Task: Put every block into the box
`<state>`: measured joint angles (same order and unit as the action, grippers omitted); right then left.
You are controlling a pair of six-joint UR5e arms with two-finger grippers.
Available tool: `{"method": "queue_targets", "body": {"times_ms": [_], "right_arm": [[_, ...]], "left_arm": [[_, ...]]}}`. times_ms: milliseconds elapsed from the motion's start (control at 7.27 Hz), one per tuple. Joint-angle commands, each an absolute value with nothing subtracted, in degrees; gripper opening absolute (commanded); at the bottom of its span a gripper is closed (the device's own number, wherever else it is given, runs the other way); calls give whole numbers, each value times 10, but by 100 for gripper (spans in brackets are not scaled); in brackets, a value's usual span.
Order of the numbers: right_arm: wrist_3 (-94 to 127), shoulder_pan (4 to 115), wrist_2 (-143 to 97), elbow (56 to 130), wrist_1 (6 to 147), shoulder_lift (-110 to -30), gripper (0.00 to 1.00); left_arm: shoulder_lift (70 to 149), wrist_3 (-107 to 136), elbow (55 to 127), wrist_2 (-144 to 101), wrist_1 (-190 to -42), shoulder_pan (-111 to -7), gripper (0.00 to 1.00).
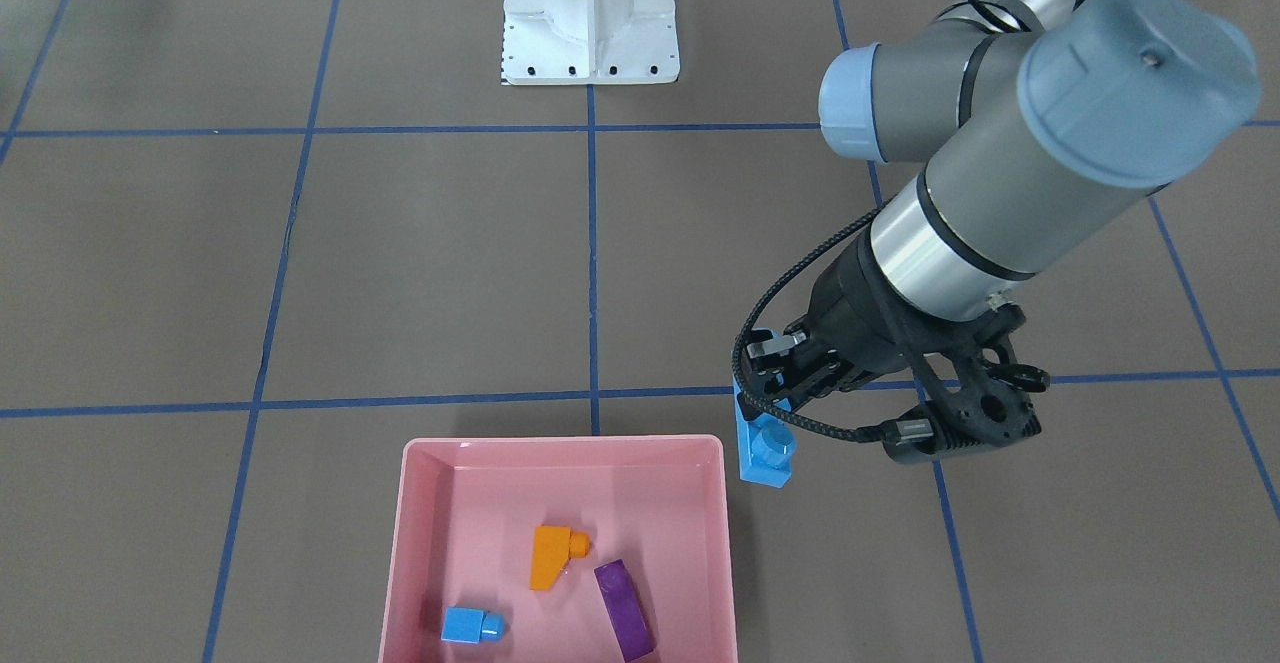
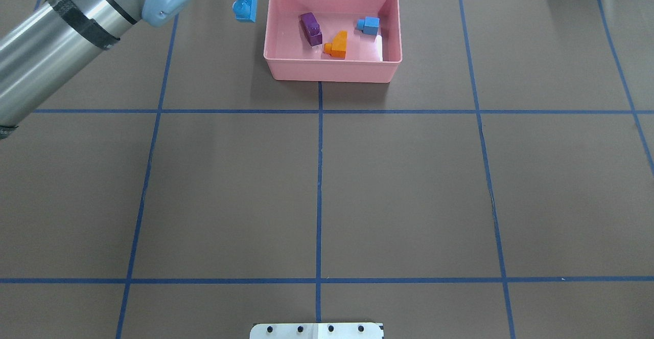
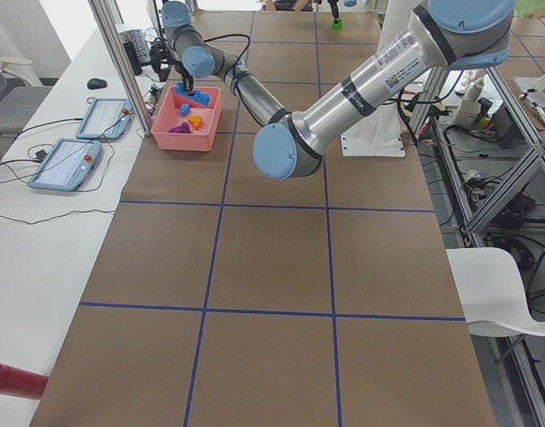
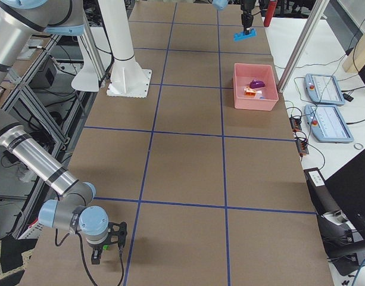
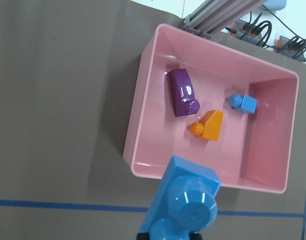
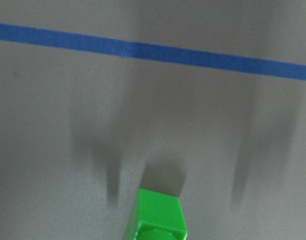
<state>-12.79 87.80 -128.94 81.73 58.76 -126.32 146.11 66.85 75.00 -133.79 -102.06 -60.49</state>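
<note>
Overhead exterior view, read from its left: the long blue brick [image 2: 245,2] hangs roughly level just outside the left wall of the box [image 2: 332,71], raised off the table and not yet over the rim. The left gripper [image 1: 775,383] pinches its middle, jaws pressed onto it. Inside the box lie the purple brick [image 2: 310,28] nearest that left wall, then the orange brick [image 2: 337,45] about the middle, then the small blue brick [image 2: 369,25] towards the right wall, none touching another. The green brick [image 6: 156,216] is well apart from the box, far off beyond its right side at the other end of the table, under the right gripper [image 4: 108,250]. That one is spread open. To my eye the carry of the fourth brick is in hand. Next it wants a short sideways shift over the rim, then a release above the bare floor near the left wall, clear of the purple brick.
</note>
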Motion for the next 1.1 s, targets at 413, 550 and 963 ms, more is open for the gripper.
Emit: {"method": "queue_targets", "body": {"times_ms": [413,550,963], "right_arm": [[-79,877,-1354,792,570,-1263,12],[-80,877,-1356,792,566,-1257,0],[-83,878,-1357,823,564,-1254,0]], "left_arm": [[1536,675,639,-1271,-1074,-601,0],[1540,685,635,-1269,-1077,-596,0],[1595,769,473,-1142,-1264,-537,0]]}}
